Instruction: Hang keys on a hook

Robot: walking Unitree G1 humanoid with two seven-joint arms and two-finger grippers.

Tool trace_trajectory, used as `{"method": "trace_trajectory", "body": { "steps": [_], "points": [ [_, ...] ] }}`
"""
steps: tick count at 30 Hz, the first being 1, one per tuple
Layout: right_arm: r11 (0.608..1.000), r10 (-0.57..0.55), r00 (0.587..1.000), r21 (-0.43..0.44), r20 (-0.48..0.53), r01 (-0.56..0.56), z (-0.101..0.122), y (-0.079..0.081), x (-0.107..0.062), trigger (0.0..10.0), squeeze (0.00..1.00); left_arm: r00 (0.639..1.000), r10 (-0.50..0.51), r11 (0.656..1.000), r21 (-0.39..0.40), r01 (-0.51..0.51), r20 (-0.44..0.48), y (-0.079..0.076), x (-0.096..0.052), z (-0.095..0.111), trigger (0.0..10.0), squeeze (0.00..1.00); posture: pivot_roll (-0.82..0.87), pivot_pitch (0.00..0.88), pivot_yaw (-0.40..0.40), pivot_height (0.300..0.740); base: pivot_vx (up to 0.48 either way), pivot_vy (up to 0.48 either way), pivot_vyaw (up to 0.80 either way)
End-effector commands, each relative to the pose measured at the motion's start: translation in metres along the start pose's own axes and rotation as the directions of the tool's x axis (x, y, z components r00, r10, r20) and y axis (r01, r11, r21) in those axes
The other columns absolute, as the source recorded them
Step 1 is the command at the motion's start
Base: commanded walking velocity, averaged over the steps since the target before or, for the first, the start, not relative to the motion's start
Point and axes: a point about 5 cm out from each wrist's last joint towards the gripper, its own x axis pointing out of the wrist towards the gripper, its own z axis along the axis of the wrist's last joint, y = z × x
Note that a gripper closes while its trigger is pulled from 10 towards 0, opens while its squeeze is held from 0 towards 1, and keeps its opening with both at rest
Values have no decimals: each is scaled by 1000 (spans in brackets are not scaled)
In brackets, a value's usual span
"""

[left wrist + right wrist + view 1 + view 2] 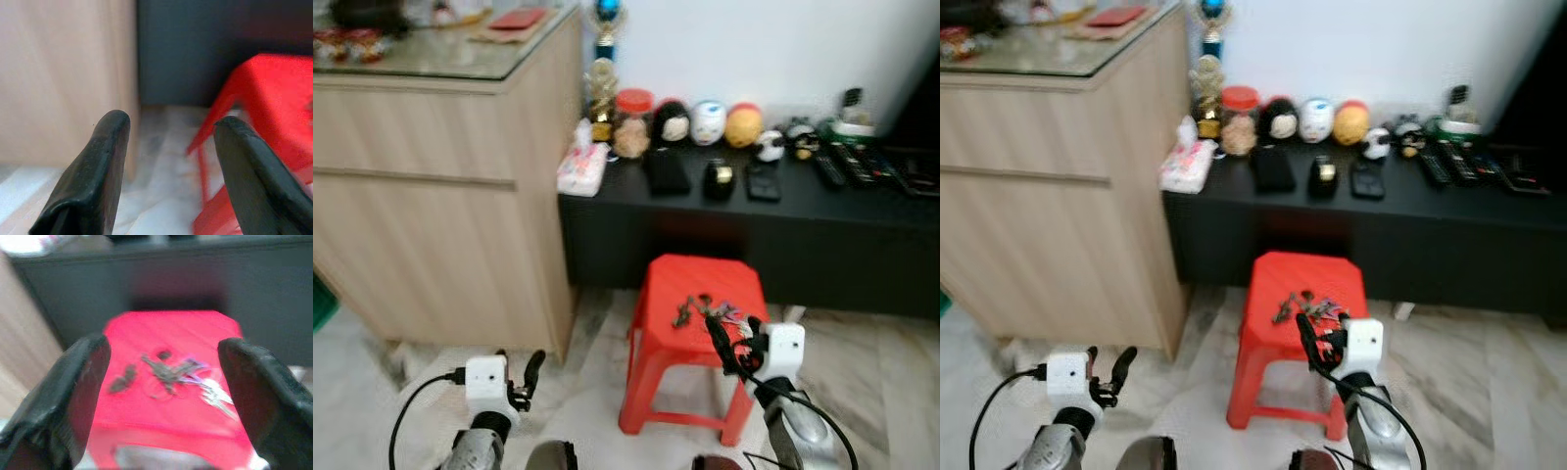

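A bunch of keys with a purple tag lies on top of a red plastic stool. The keys sit between my right gripper's two spread fingers in the right wrist view. My right gripper hovers open at the stool's near right corner, just short of the keys. My left gripper is open low on the left, above the floor beside the wooden cabinet, holding nothing. The stool's leg appears between the left fingers.
A low black bench behind the stool carries jars, round figurines, a tissue pack and remote controls. The tall wooden cabinet stands on the left. Pale marble floor lies around the stool.
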Motion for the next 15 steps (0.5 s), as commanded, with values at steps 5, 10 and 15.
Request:
{"method": "trace_trajectory", "body": {
  "steps": [5, 10, 15],
  "points": [
    [1000, 12, 1000, 9, 15, -12, 6, 3, 6, 10000, 0, 1000, -5, 1000, 19, 5, 4, 2, 0, 4, 10000, 0, -11, 0, -49, 612, 403, 0, 0],
    [999, 39, 999, -10, -4, -39, 5, 4, 4, 10000, 0, 1000, -4, 1000, 22, 4, 2, 3, 0, 4, 10000, 0, -12, 0, -49, 612, 405, 0, 0],
    [998, 55, 998, -24, -7, -55, 4, 4, 3, 10000, 0, 1000, -3, 1000, 28, 3, -3, 3, 0, 3, 10000, 0, -10, 0, -50, 612, 407, 0, 719]
  ]
}}
